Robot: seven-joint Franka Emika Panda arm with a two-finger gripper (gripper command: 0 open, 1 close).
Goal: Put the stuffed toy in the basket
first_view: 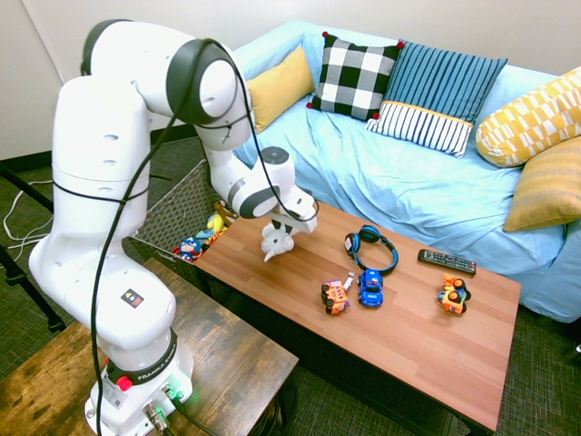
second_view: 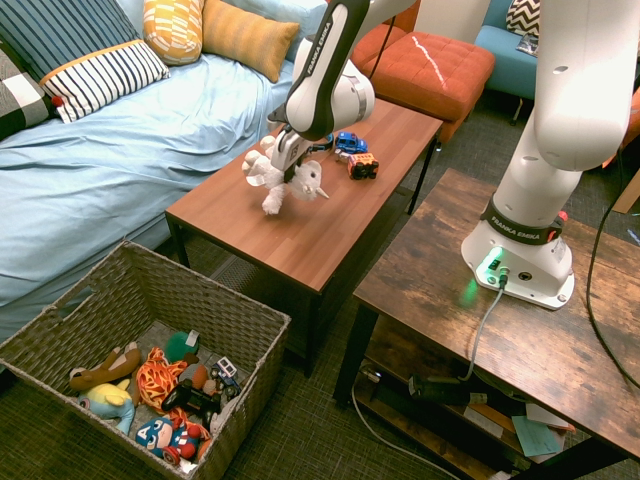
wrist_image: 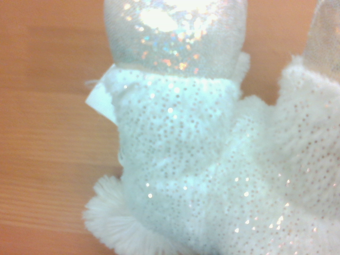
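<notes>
The big woven basket (second_view: 206, 300) stands on the floor just off one short end of the worktop (second_view: 323, 240), near enough, I'd judge, that the toy need only travel past that edge and down. Soft toys and small vehicles lie in it, presumably because it is where playthings are stowed.

The stuffed toy (second_view: 272, 203), white and fluffy, is at the worktop's basket end, inward from the short edge. The claw (second_view: 290, 172) is closed on its body from above, the limbs hanging out either side; a middle grip probably suits something so floppy, though the limbs could brush the basket's rim. Whether the toy has fully left the wood I cannot tell. Lifting it clear looks like the next move.

Farther along the worktop, around its middle, lie the orange toy vehicle (second_view: 363, 166), the blue toy car (second_view: 350, 143) and, toward the sofa-side edge, the headphones (first_view: 372, 252). The remote (first_view: 447, 262) lies along that edge, nearer the far corner.
</notes>
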